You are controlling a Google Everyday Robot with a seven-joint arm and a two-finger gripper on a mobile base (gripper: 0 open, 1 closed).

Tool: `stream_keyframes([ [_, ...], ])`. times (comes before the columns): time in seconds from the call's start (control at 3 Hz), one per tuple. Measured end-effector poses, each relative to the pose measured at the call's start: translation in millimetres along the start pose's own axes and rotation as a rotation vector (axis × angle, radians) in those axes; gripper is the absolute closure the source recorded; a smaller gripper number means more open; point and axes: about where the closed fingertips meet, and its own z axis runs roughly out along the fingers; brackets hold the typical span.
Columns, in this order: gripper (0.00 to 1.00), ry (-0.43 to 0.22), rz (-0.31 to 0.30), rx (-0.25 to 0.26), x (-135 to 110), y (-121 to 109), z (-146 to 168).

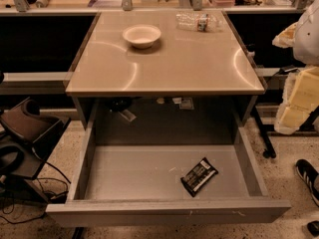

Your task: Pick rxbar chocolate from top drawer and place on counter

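Note:
The rxbar chocolate (199, 176), a flat black wrapper with pale text, lies at an angle on the floor of the top drawer (129, 173), right of centre and near the front wall. The grey drawer is pulled fully open below the counter (164, 59), a glossy beige tabletop. My right gripper is in view at the right edge. A dark bulky shape (22, 133), not part of my arm, shows at the left edge, outside and left of the drawer.
A white bowl (142, 35) and a clear plastic bottle (198, 21) lying on its side are at the back of the counter. Cables lie on the floor at the left. A shoe (308, 176) is at the right.

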Motion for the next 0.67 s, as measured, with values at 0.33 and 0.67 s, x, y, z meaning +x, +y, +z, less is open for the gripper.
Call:
stream_keyframes([
  [0.33, 0.0, 0.0, 0.0, 0.0, 0.0, 0.0, 0.0],
  [0.67, 0.0, -0.051, 0.023, -0.022, 3.4, -5.1, 21.4],
])
